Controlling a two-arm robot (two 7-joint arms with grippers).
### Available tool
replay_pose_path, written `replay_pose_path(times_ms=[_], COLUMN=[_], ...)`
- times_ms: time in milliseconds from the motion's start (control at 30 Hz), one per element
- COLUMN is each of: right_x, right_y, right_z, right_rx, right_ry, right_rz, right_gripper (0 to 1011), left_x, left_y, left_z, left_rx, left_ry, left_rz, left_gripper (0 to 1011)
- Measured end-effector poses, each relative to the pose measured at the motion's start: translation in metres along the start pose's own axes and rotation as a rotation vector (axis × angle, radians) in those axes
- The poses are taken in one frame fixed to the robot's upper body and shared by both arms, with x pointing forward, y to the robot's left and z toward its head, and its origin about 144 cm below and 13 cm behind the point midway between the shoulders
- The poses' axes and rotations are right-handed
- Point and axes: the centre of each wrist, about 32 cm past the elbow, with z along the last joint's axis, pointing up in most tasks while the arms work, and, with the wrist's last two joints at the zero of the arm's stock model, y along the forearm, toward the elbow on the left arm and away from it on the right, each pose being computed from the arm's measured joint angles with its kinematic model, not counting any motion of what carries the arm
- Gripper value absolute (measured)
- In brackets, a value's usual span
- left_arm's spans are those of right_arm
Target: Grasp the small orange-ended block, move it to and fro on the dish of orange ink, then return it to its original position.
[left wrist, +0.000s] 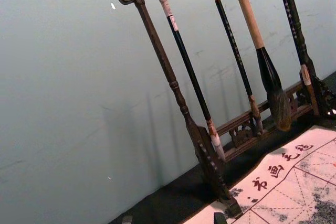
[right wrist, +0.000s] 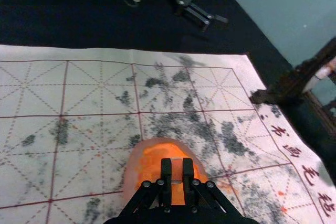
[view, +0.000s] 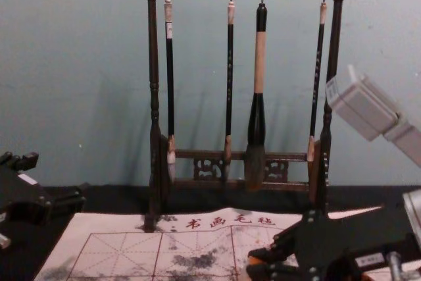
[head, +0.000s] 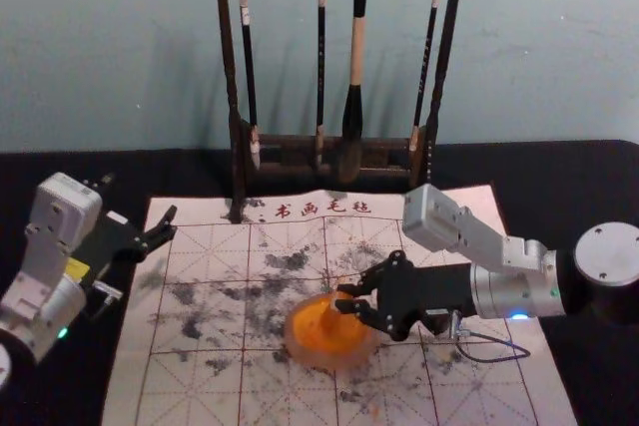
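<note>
My right gripper (head: 359, 298) reaches in from the right over the dish of orange ink (head: 312, 346), holding the small block (head: 344, 298) above or in the ink; the exact contact cannot be told. In the right wrist view, the right gripper (right wrist: 177, 170) is shut on the block (right wrist: 177, 169), with the orange dish (right wrist: 137, 169) behind and around it. The chest view has the gripper low at the right, with orange at its tips. My left gripper (head: 160, 229) is parked open at the left edge of the mat.
The marked felt mat (head: 215, 236) lies on a black table (head: 60, 172). A dark wooden rack (head: 228, 67) with several hanging brushes stands at the back, its left foot reaching the mat's far edge.
</note>
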Motion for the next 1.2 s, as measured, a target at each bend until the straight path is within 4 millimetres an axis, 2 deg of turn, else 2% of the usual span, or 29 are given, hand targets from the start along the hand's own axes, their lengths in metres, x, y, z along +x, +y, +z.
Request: replay_pose_path(times_ms=[400,800,1200], right_x=[0.006,-0.004,-0.011], right_y=[-0.007,-0.019,-0.019], right_z=[-0.003,-0.005,-0.005], right_rx=[-0.007,0.007,0.012], right_ry=[0.014,0.011,0.005], right_rz=[-0.033,-0.012,0.016], right_gripper=[90,90,88], left_x=[0.000,0.000,0.000], left_y=[0.000,0.000,0.000], left_z=[0.000,0.000,0.000], left_rx=[0.000,0.000,0.000], left_ry=[0.000,0.000,0.000], left_rz=[0.000,0.000,0.000], left_gripper=[1001,1001,1001])
